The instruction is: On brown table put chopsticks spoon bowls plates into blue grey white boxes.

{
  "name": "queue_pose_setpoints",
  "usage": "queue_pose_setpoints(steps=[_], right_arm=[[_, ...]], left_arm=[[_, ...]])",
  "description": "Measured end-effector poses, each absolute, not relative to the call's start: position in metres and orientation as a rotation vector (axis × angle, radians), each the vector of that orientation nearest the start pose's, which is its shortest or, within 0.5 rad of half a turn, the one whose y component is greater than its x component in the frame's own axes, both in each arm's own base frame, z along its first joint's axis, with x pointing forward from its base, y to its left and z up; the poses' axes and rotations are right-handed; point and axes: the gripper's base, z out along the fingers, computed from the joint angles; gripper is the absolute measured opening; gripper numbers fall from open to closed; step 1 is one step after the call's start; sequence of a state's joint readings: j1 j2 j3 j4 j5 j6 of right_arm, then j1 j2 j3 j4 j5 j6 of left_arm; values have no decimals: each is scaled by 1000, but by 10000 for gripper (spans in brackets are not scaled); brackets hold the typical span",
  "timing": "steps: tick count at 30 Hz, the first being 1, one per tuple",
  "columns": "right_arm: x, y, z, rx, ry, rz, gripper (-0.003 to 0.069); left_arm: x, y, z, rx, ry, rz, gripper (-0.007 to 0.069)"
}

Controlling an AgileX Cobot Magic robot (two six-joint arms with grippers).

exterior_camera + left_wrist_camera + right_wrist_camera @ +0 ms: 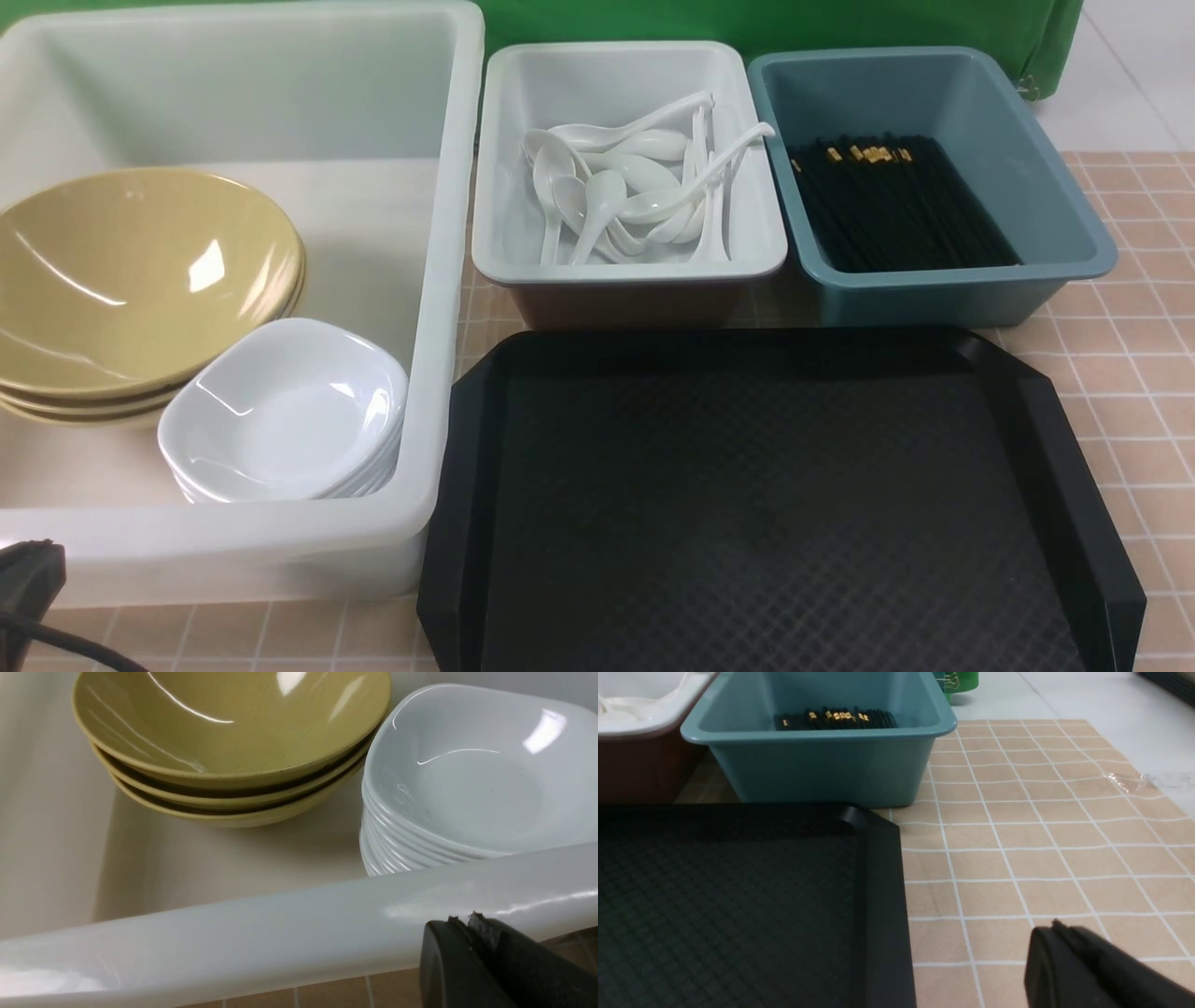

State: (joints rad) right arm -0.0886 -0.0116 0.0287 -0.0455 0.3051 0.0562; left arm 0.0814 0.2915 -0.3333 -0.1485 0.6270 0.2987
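Observation:
The large white box (pixel 439 280) holds three stacked yellow bowls (pixel 131 280) and a stack of white plates (pixel 285 411). White spoons (pixel 635 187) lie heaped in the grey box (pixel 625 271). Black chopsticks (pixel 892 205) with gold bands fill the blue box (pixel 1064 215). My left gripper (pixel 463 920) is shut and empty, just outside the white box's near rim (pixel 280 933), with the bowls (pixel 229 732) and plates (pixel 476 784) beyond it. My right gripper (pixel 1057 926) is shut and empty, low over the brown table (pixel 1041 835), to the right of the tray.
A black diamond-textured tray (pixel 766 504) lies bare in front of the grey and blue boxes, its right edge (pixel 882 896) close to my right gripper. A green cloth (pixel 766 23) hangs behind the boxes. Beyond the table's tiled mat lies pale floor (pixel 1087 695).

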Motion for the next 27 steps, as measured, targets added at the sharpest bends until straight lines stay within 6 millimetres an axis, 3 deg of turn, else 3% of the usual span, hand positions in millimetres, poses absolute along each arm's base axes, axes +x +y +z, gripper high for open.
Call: queue_pose_setpoints(steps=[13, 20, 23, 27], right_arm=[[54, -6, 177, 101, 1804, -66, 38], [54, -6, 177, 101, 1804, -66, 40], [54, -6, 177, 102, 1804, -66, 42], [54, -6, 177, 102, 1804, -66, 44]], left_arm=[[65, -4, 253, 177, 2040, 66, 1], [55, -10, 257, 287, 1859, 11, 1], [55, -9, 243, 267, 1732, 25, 1], [57, -5, 207, 197, 1625, 63, 1]])
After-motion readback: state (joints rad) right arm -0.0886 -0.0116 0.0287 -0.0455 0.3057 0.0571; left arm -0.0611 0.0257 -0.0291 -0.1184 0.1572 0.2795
